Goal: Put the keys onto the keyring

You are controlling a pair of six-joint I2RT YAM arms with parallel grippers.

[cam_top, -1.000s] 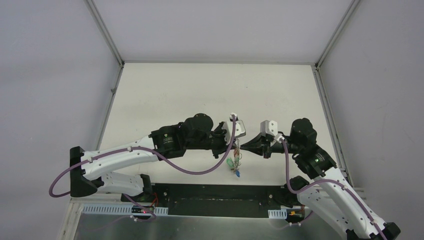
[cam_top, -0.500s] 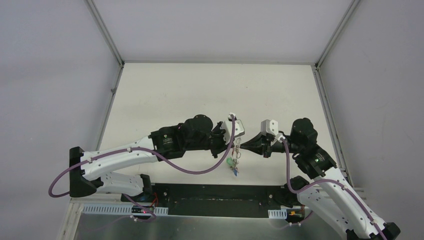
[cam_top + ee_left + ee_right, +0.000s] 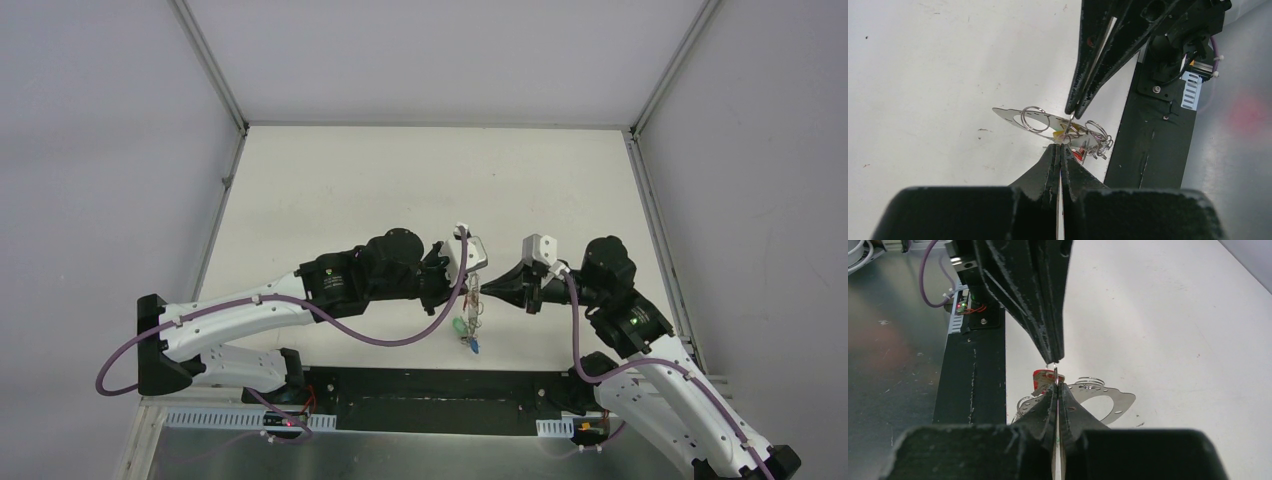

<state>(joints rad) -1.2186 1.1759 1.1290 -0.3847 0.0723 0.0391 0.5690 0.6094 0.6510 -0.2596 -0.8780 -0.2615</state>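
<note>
My left gripper (image 3: 469,290) and right gripper (image 3: 485,292) meet tip to tip above the table's near edge. Both are shut on a thin wire, the keyring (image 3: 1055,374), which I see edge-on between the tips (image 3: 1067,125). A bunch of keys (image 3: 464,326) with green and blue heads dangles below them. In the left wrist view, my left gripper (image 3: 1060,146) points up at the right gripper (image 3: 1071,113), with small rings and keys (image 3: 1094,140) tangled beside the tips. In the right wrist view, a red-headed key (image 3: 1044,380) hangs by my right gripper (image 3: 1055,386), under the left gripper (image 3: 1054,360).
A flat silvery tag (image 3: 1010,114) with a large hole hangs in the bunch (image 3: 1120,399). A black base strip (image 3: 430,385) runs along the near edge of the white table (image 3: 420,190). Metal frame posts stand at the back corners.
Both grippers have hardly moved and stay shut tip to tip. The dangling keys have swung a little.
</note>
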